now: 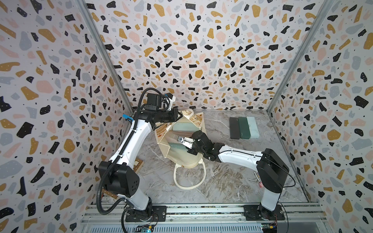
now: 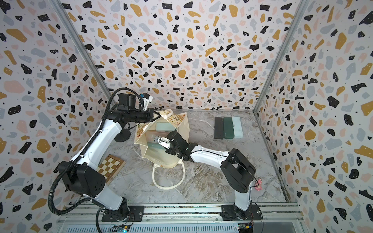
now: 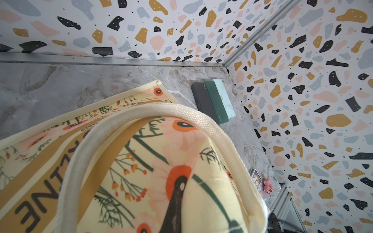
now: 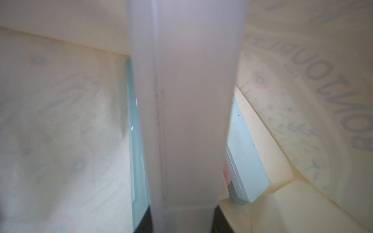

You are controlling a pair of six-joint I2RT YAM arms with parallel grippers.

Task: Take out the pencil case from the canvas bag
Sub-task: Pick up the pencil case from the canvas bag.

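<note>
The canvas bag lies in the middle of the marble table with its mouth held open; it also shows in a top view. My left gripper is shut on the bag's far rim, lifting it. In the left wrist view the floral side and a cream handle fill the frame, and one dark finger presses on the cloth. My right gripper reaches inside the bag. In the right wrist view its jaws are shut on a frosted white pencil case. A teal case and a pale case lie beside it.
Three pencil cases, black, dark green and mint, lie side by side at the back right. A chessboard sits at the front left under my left arm. A pink toy lies near the right arm's base. The bag's other handle loops on the table.
</note>
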